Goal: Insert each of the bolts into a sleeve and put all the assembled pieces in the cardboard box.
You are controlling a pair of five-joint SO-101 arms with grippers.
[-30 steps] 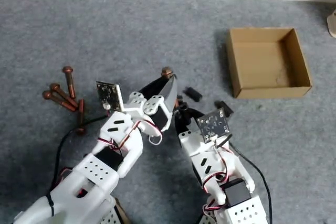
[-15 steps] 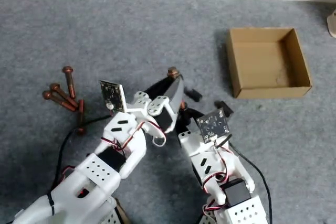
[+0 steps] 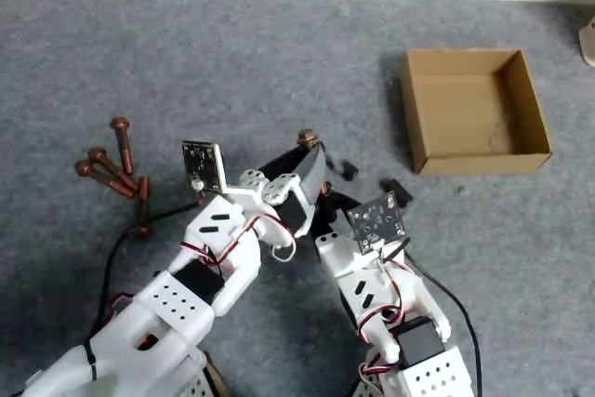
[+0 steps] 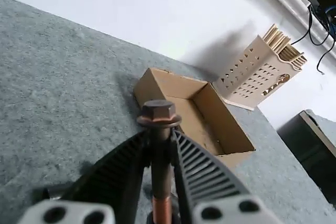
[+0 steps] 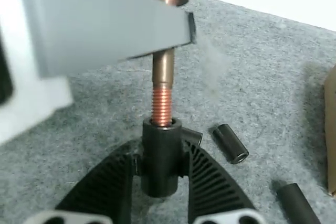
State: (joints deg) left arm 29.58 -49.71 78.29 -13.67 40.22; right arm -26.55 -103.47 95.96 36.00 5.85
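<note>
- Step in hand — mating one pair: the left pincer (image 4: 160, 142) is closed on a bolt (image 4: 159, 114) just under its head, upright; the right pincer (image 5: 160, 169) is clamped round a sleeve (image 5: 161, 153), with the threaded tip just inside its mouth.
- Next, I judge: press the bolt straight down, axes aligned; then carry it to the cardboard box (image 3: 479, 164) at 2 o'clock.
- Around: spare bolts (image 3: 112, 166) lie at 9 o'clock on the table (image 3: 232, 53); loose sleeves (image 5: 230, 142) lie near — the path to the box looks open.

Both arms reach forward side by side, wrists angled toward each other. The left end effector (image 4: 160, 137) pinches a bolt (image 4: 158, 113) upright (head up), directly above the right end effector (image 5: 160, 153), which is clamped around a sleeve (image 5: 160, 171).
</note>
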